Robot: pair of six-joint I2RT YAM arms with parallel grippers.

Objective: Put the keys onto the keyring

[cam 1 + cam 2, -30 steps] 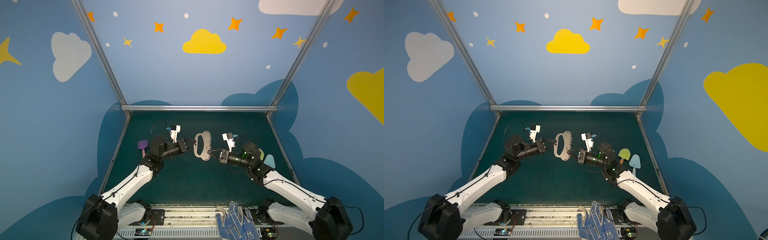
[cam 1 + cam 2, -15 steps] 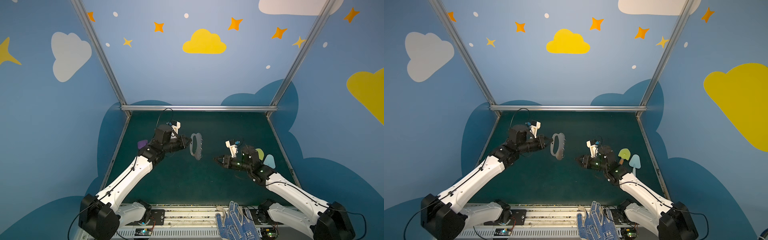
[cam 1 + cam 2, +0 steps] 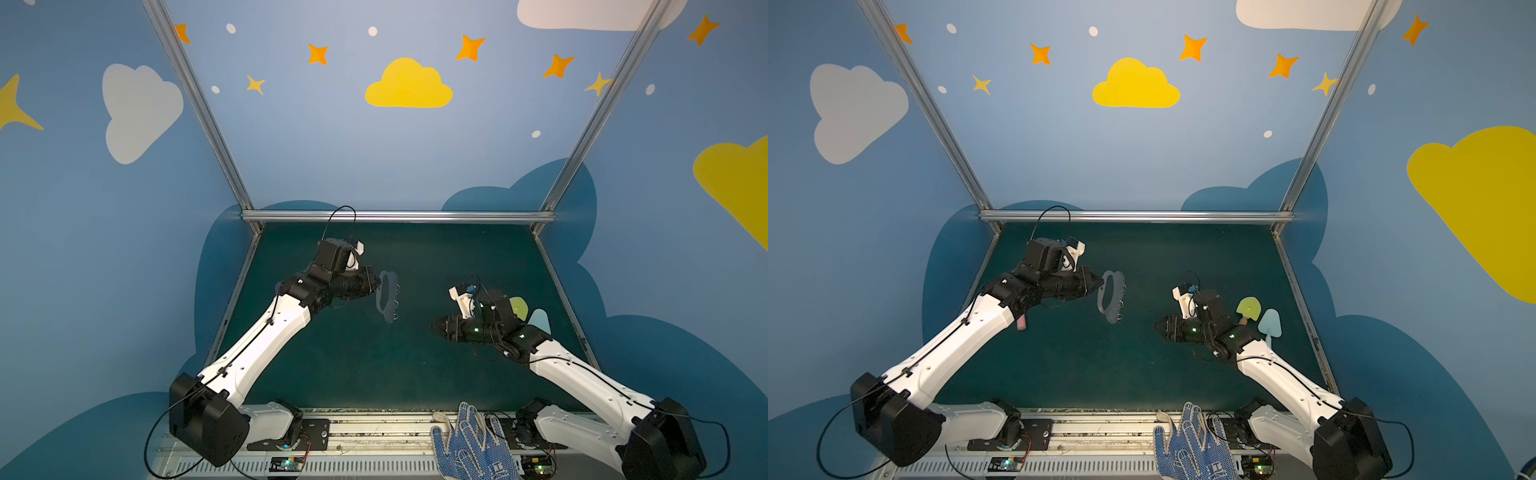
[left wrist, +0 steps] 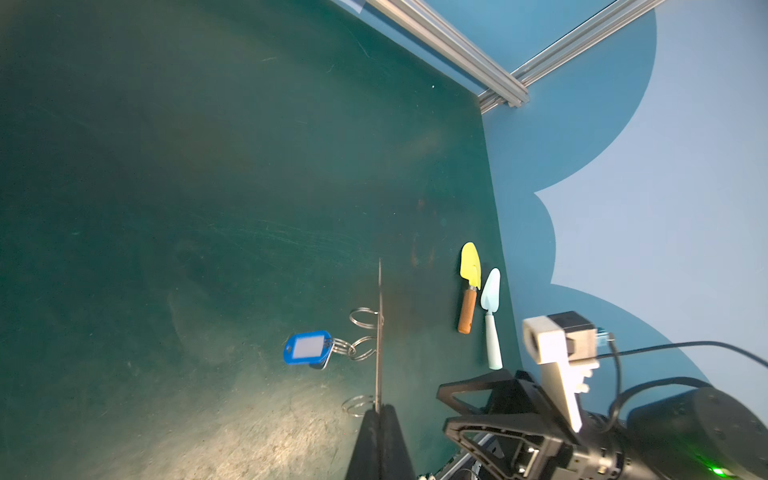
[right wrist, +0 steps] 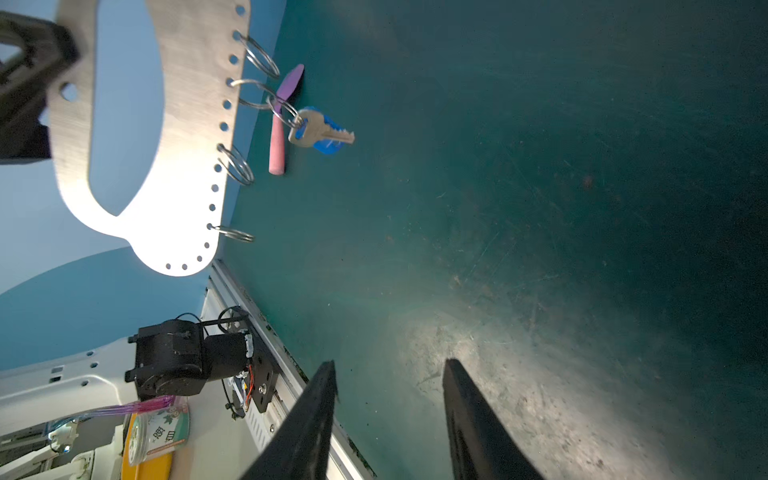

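Landmark: a flat grey D-shaped metal plate [image 5: 187, 124] with an oval handle slot and a row of small holes along its curved edge. This is the keyring, also seen in both top views [image 3: 388, 316] [image 3: 1112, 316].
Plate's pose: it is held up on edge, so the left wrist camera sees only a thin line [image 4: 379, 332]. I cannot tell how far it is above the dark green mat [image 3: 374, 374].
Split rings [image 5: 237, 165]: four small wire ones hang from the plate's edge holes.
Keys: a small silvery key [image 5: 318, 131] backed by a blue plastic tag with a white label [image 4: 307, 347]. They dangle by their own little ring from the second split ring, on the plate's holed side.
Left gripper [image 4: 378, 409]: its jaws are pinched tight on the plate's edge opposite the holes, also visible in both top views [image 3: 374, 286] [image 3: 1099, 286].
Right gripper [image 5: 388, 370]: it is well apart from the plate, on its holed side [image 3: 434, 326]. The jaws are parted to a middling gap, with only bare mat between them.
Purple-headed, pink-handled spatula [image 5: 277, 137]: it lies flat on the mat behind the plate's rings in the right wrist view.
Yellow trowel with a brown handle [image 3: 1249, 307] and pale blue trowel [image 3: 1270, 322]: they lie side by side, far from the plate, past the right gripper.
Blue-dotted work glove [image 3: 469, 440]: it is well away from the plate, on the front rail.
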